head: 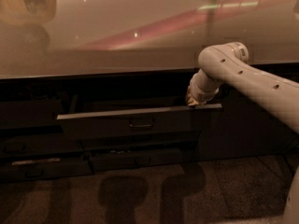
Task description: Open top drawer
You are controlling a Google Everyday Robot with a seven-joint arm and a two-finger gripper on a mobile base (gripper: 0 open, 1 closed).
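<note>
Under the glossy tabletop (117,41), the top drawer (107,127) stands partly out of the cabinet, its pale metal top edge running from left of the middle across to right of it. It is a wide, rigid front, so it should slide straight and stiff, probably with some weight and little give (nothing fragile about it). The small bar handle (141,123) at its middle looks the natural hold for an even pull; a hold near one end may rack the drawer sideways. Further right, the pincer (193,101) sits at the right end of that top edge, seemingly just behind it; whether it is spread or closed I cannot tell. The pale arm (252,78) reaches in from the right
</note>
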